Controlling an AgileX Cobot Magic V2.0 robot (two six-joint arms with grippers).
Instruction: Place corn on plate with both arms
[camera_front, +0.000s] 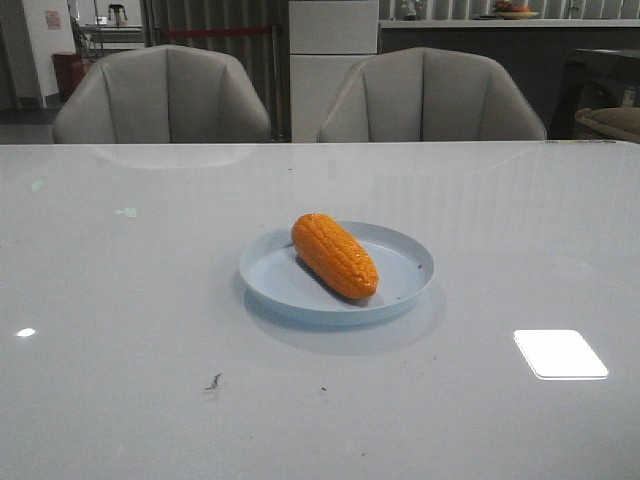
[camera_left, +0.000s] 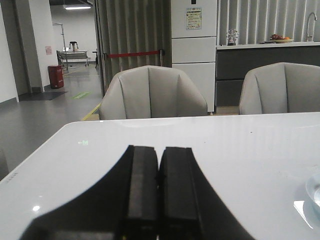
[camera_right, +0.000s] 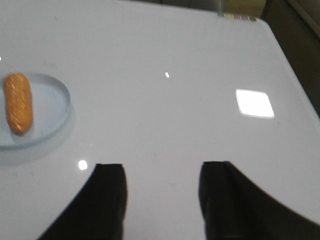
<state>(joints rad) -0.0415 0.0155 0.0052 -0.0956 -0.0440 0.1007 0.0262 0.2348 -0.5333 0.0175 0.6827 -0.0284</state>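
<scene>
The orange corn (camera_front: 334, 255) lies on its side inside the pale blue plate (camera_front: 405, 258) at the middle of the white table. The right wrist view shows the corn (camera_right: 18, 102) and the plate (camera_right: 52, 107) too. Neither gripper shows in the front view. My left gripper (camera_left: 159, 152) is shut and empty above bare table, with a sliver of the plate's rim (camera_left: 314, 192) at the edge of its view. My right gripper (camera_right: 162, 167) is open and empty above bare table, apart from the plate.
Two grey chairs (camera_front: 165, 95) (camera_front: 430, 95) stand behind the table's far edge. A bright light reflection (camera_front: 560, 353) lies on the table at the front right. Small dark specks (camera_front: 213, 382) mark the table near the front.
</scene>
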